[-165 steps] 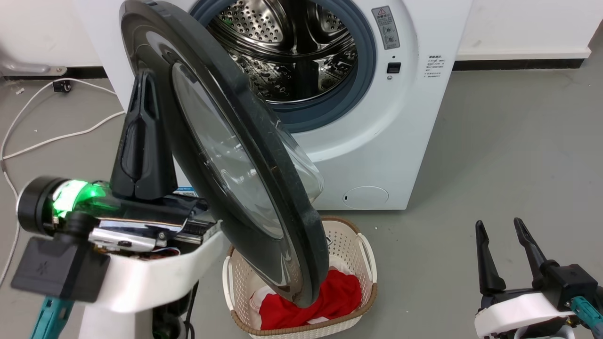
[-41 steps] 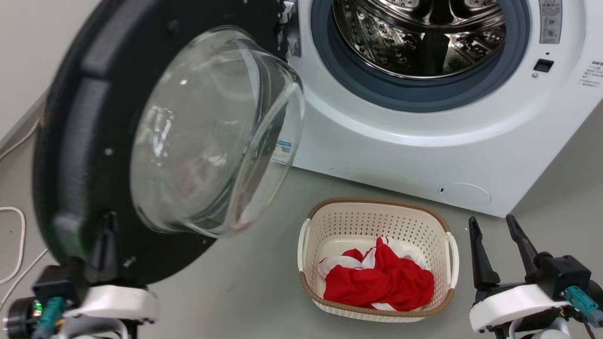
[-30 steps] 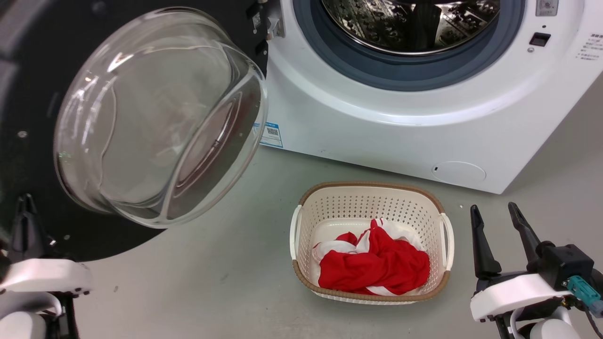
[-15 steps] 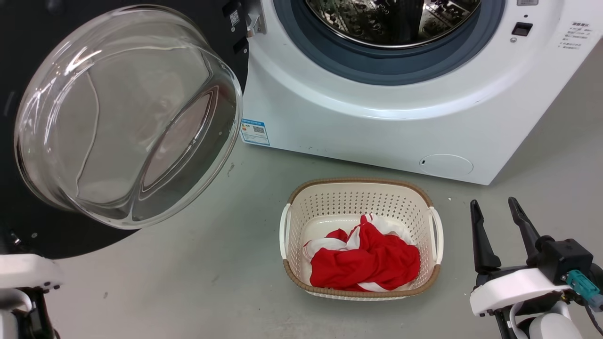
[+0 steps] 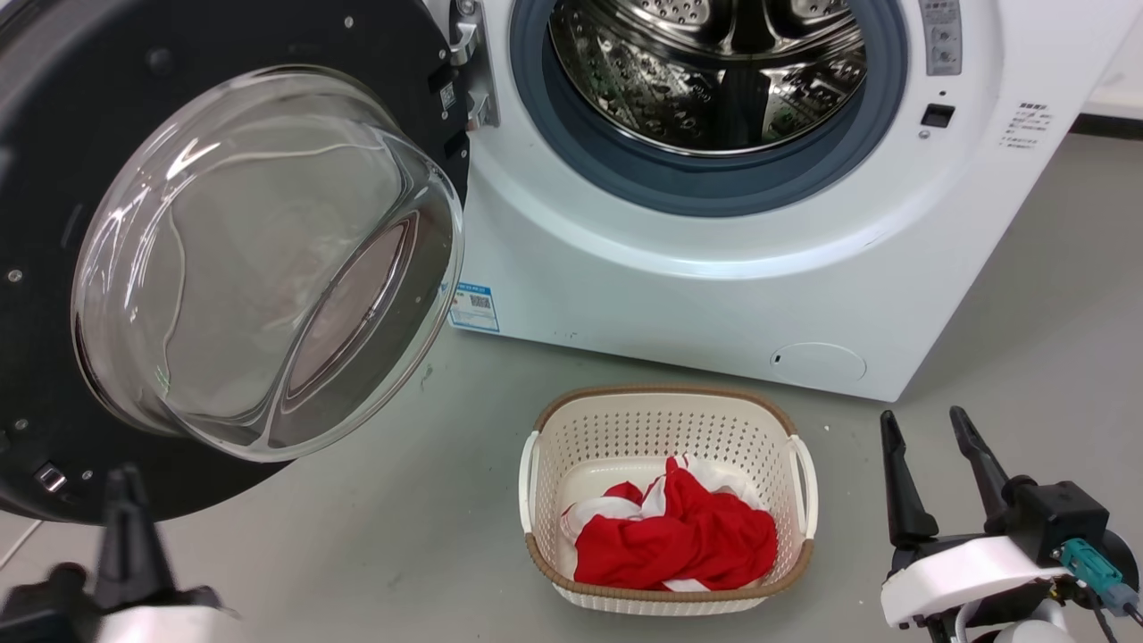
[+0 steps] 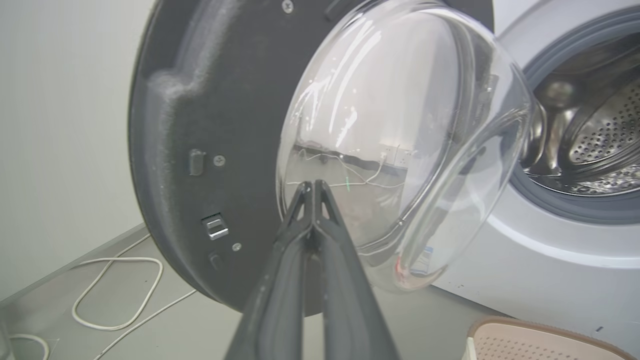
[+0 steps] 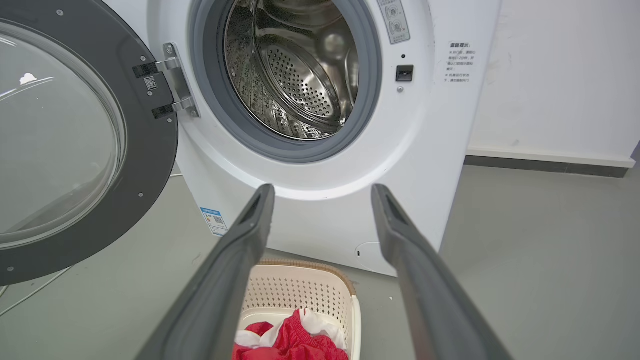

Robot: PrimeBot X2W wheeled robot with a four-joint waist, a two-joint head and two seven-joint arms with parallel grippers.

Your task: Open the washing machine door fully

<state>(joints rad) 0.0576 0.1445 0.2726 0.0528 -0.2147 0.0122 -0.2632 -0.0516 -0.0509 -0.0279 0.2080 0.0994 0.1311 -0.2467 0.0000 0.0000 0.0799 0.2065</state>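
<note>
The washing machine door point(image 5: 54, 179) stands swung wide to the left, with its black inner face and clear glass bowl point(image 5: 259, 268) turned toward me. Its hinge is on the left side of the white washing machine point(image 5: 679, 295), whose steel drum point(image 5: 705, 71) lies open. My left gripper point(image 5: 123, 500) is low at the left, just under the door's bottom edge and blurred. In the left wrist view its fingers point(image 6: 312, 187) are shut with nothing between them, in front of the door point(image 6: 200, 100). My right gripper point(image 5: 929, 455) is open at the lower right, far from the door point(image 7: 150, 130).
A cream perforated basket point(image 5: 665, 420) holding a red and white cloth point(image 5: 679, 536) sits on the grey floor in front of the machine. A white cable point(image 6: 120, 290) lies on the floor left of the door, by the wall. A blue sticker point(image 5: 471, 306) marks the machine's lower left corner.
The door has swung from half open to wide open at the left. The head camera has shifted. My left gripper has dropped below the door's bottom edge. The right gripper has stayed open.
</note>
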